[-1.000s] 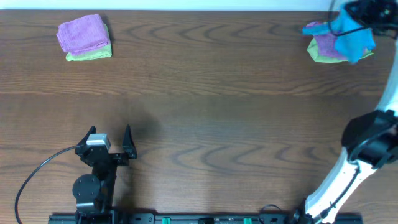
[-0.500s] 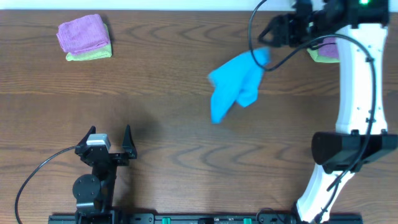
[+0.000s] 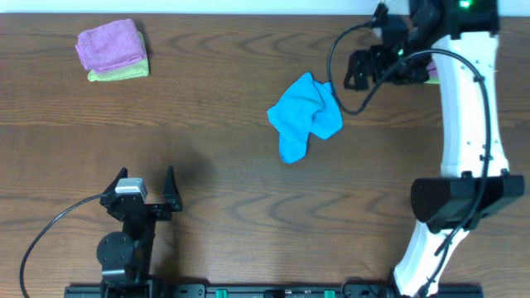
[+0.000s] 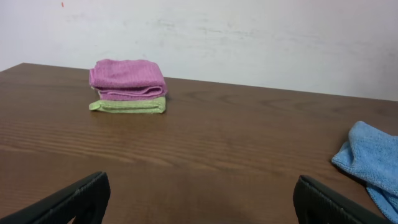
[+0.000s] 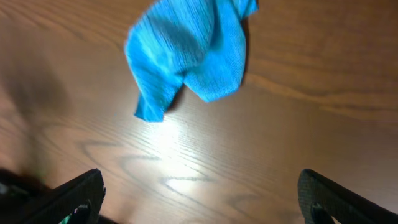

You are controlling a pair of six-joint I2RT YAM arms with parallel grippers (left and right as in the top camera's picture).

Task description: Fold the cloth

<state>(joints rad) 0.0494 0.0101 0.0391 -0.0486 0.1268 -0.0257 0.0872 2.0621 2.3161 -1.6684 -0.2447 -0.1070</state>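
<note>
Not folded: sky-blue microfibre cloth (image 3: pixel 305 116) crumpled on brown wooden bench (image 3: pixel 248 207); left pincer (image 3: pixel 146 174), right pincer (image 5: pixel 205 198) open, empty.

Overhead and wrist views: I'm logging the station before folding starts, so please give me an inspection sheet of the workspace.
Surface: brown wood-grain table, no spills seen.
Job's things: blue cloth crumpled on the table, unfolded, touched by neither gripper.
Clutter: purple cloth stacked on lime-green cloth, far left corner.
Grippers: left gripper open, at the near edge; right gripper open, beside the blue cloth.
Cables: left arm's cable loops over the table; right arm's cable arcs near the cloth.
Surroundings: pale wall behind the table.
</note>
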